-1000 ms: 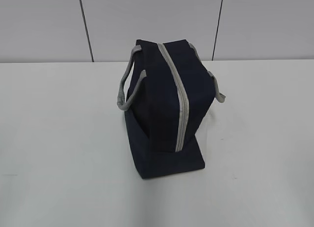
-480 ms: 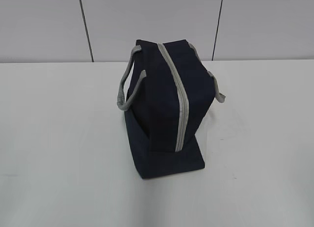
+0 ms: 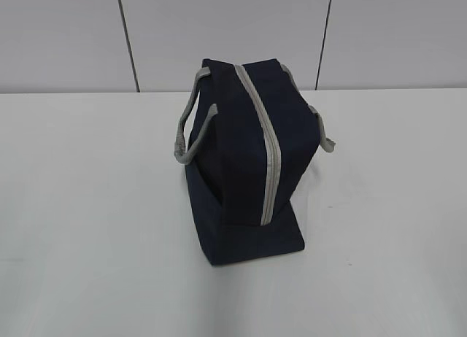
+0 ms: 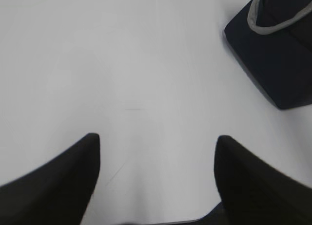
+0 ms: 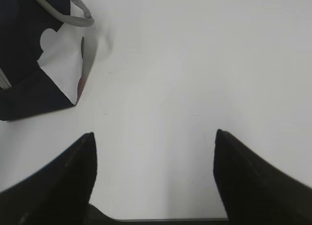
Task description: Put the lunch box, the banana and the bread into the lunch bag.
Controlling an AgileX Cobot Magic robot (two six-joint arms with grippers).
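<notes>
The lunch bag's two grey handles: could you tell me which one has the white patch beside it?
The handle in the right wrist view; the other handle lies on plain navy.

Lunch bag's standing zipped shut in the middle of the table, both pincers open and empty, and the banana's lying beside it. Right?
Not quite: no banana shows in any view. The exterior view shows only the lunch bag, zipped shut, on the table. The left pincer and right pincer are open and empty.

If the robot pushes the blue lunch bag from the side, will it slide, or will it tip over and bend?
The lunch bag is fabric, so its wall would probably dent. Its base looks broad, so sliding on the smooth table seems likelier than tipping. Its grey handles hang loose and would likely flop.
</notes>
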